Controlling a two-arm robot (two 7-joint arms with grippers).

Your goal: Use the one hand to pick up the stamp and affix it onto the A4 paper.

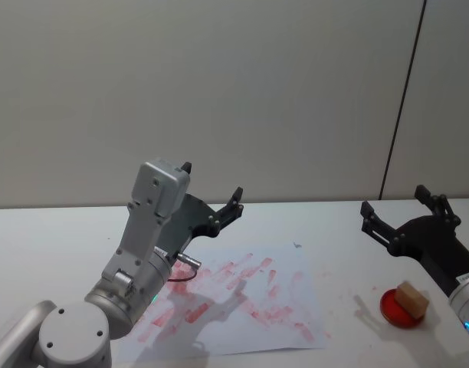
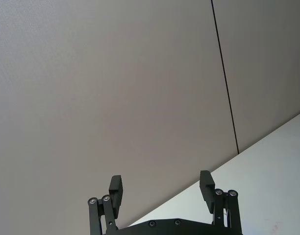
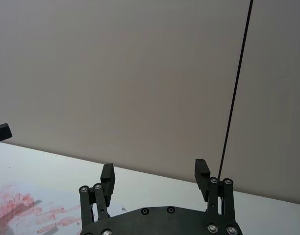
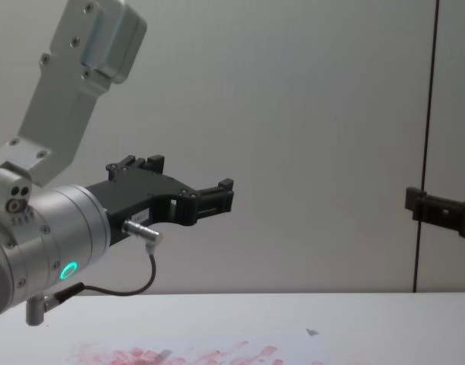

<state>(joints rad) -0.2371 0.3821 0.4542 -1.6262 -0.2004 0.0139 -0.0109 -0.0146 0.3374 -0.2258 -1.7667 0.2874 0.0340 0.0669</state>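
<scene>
The stamp [image 1: 412, 299], a small light-brown wooden block, rests on a round red ink pad [image 1: 391, 310] at the table's right front. My right gripper [image 1: 394, 199] hovers open above and behind it, empty; its wrist view shows the same gripper [image 3: 155, 174] with its jaws wide apart. The A4 paper [image 1: 242, 299], white with many red-pink smudges, lies in the middle of the table and also shows as the A4 paper [image 3: 22, 210] and the A4 paper [image 4: 202, 353]. My left gripper [image 1: 211, 182] is raised over the paper's far left corner, open and empty, seen also as the left gripper [image 2: 161, 188] and the left gripper [image 4: 191, 175].
The white table [image 1: 50, 230] runs back to a plain grey wall [image 1: 234, 92] with a dark vertical seam [image 1: 403, 100]. A small grey speck [image 1: 296, 246] sits near the paper's far edge. A cable [image 4: 134, 285] loops under the left wrist.
</scene>
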